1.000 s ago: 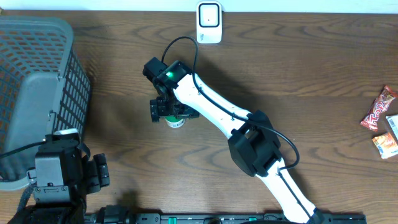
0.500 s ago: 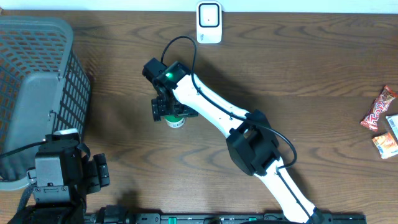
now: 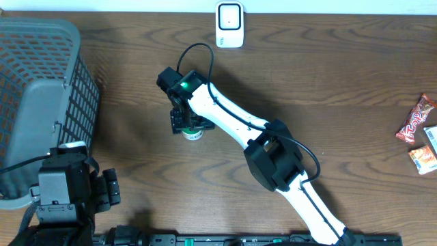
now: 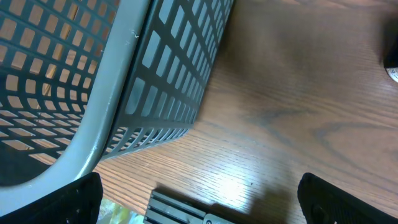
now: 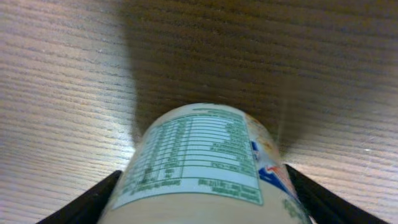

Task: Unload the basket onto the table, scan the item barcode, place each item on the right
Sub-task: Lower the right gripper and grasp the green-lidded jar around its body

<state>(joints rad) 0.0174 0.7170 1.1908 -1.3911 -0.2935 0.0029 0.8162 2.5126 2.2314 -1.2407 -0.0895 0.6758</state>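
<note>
Where the near left corner of the table (image 3: 328, 82) meets the robot's base, item one: left gripper (image 4: 199, 194), parked low over the wood, jaws spread wide, nothing between them. Item two, just beyond it and to its left: grey plastic basket (image 3: 42, 27), lattice walls, its lower corner filling the left wrist view. Item three: right arm, white links with black joints, reaching from the near edge diagonally to the table's middle. Item four: right gripper (image 5: 202, 194), pointed down at the table, its dark fingers (image 5: 87, 200) standing one on each side of the bottle and close against its sides; whether they press on it cannot be told. Item five, the task's thing: bottle (image 5: 199, 155), small, pale, with a green-printed nutrition panel facing the wrist camera and a blue-and-red mark on its right side; from overhead only a round white and green end shows under the gripper, mid-table, left of centre. Item six, well apart on the right edge: snack packets (image 3: 415, 120), red and orange. Item seven, farthest: white scanner (image 3: 229, 25) at the back edge, beyond the bottle.
</note>
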